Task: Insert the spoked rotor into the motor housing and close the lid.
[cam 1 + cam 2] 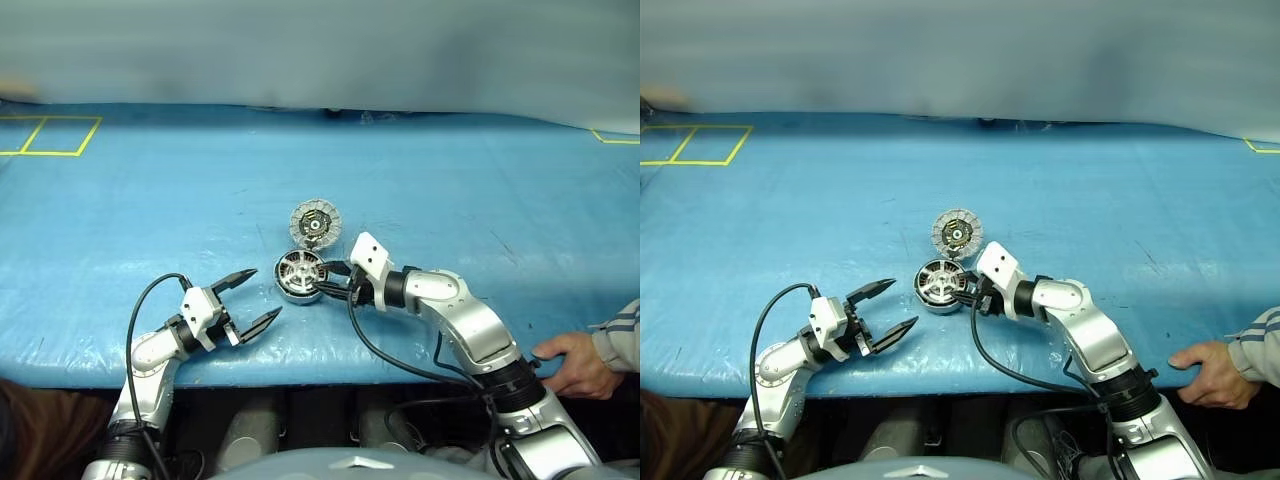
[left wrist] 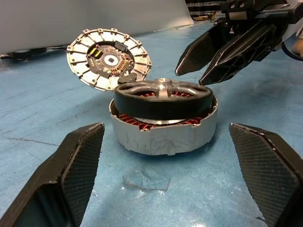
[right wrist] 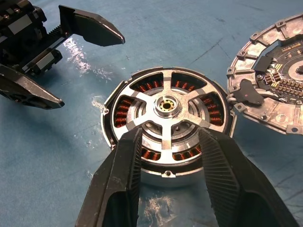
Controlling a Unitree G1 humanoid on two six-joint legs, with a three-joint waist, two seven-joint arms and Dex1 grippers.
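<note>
Near the middle of the frame, the motor housing (image 1: 300, 277) stands upright on the blue tabletop (image 1: 150, 210), a pale round cup with copper windings inside. The spoked rotor (image 2: 162, 98), black-rimmed with silver spokes and a central hub, sits in it, its rim proud of the wall and slightly tilted. The lid (image 1: 315, 223) stands open just above, hinged at the housing's edge, its segmented silver face showing.

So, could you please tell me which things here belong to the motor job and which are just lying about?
Belongs to the job:
- spoked rotor, sitting in the motor housing
- lid, standing open
- right gripper, jaws apart over the rotor
- left gripper, jaws open

Just about:
- person's hand on the blue table
</note>
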